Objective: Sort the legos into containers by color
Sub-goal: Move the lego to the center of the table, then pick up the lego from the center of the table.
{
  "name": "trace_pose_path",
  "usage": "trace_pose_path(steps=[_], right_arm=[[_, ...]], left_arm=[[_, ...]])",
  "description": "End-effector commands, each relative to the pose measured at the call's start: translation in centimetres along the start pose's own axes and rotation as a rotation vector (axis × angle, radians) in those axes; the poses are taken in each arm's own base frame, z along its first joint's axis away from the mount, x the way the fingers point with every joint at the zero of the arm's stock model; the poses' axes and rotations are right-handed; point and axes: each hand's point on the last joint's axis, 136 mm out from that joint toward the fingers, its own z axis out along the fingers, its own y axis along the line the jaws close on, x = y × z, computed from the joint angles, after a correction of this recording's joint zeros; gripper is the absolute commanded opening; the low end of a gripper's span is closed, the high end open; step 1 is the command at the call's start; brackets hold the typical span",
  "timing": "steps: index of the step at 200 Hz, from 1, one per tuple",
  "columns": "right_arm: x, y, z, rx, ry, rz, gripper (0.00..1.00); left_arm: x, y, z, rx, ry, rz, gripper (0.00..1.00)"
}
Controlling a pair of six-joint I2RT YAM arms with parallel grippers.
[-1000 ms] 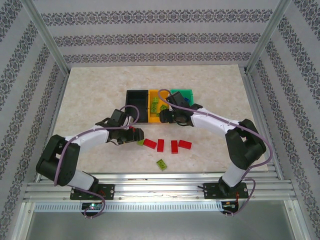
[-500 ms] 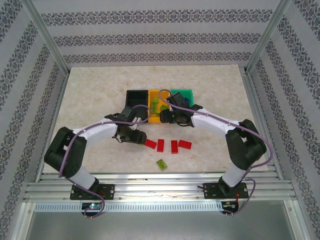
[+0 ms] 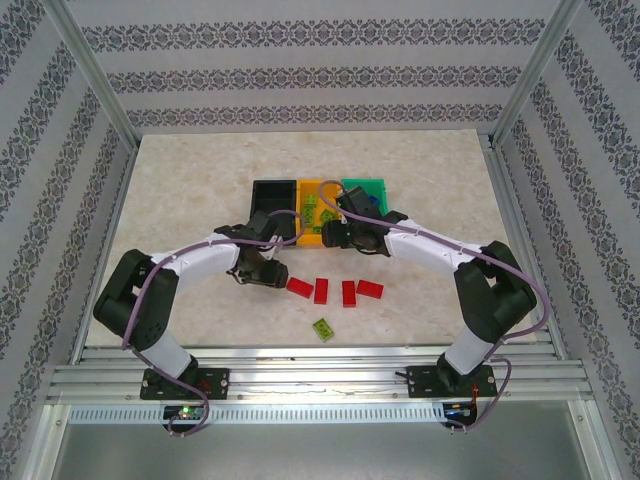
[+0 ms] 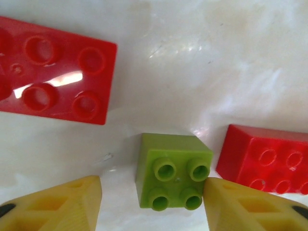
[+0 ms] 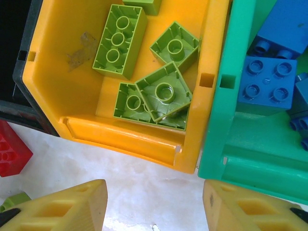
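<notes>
Left claw [image 4: 153, 195] sat part-open astride the lime 2x2 brick [image 4: 173, 177] on the worktop [image 4: 216, 57] between red bricks [image 4: 53, 72], gripping nothing; brick looked light, rigid and slick, so pinch its flat side walls; right claw [image 5: 153, 207] hung open and empty by the orange bin [image 5: 122, 137].

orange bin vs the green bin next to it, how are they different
The orange bin holds lime green bricks; the green bin holds blue bricks. In the top view the orange bin sits in the middle of the row, with the black bin on its other side, while the green bin is at the right end. Both are open-topped, look equal in size and stand side by side.
</notes>
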Motion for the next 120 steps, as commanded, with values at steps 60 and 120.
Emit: trace_pose_path(steps=[60, 120], right_arm=[[-0.6, 1.0, -0.4, -0.019, -0.026, -0.015, 0.56], [-0.3, 0.7, -0.4, -0.012, -0.022, -0.011, 0.56]], left_arm=[[0.1, -0.5, -0.8, -0.009, 0.004, 0.01, 0.77], [0.4, -0.6, 0.8, -0.018, 0.056, 0.02, 0.66]])
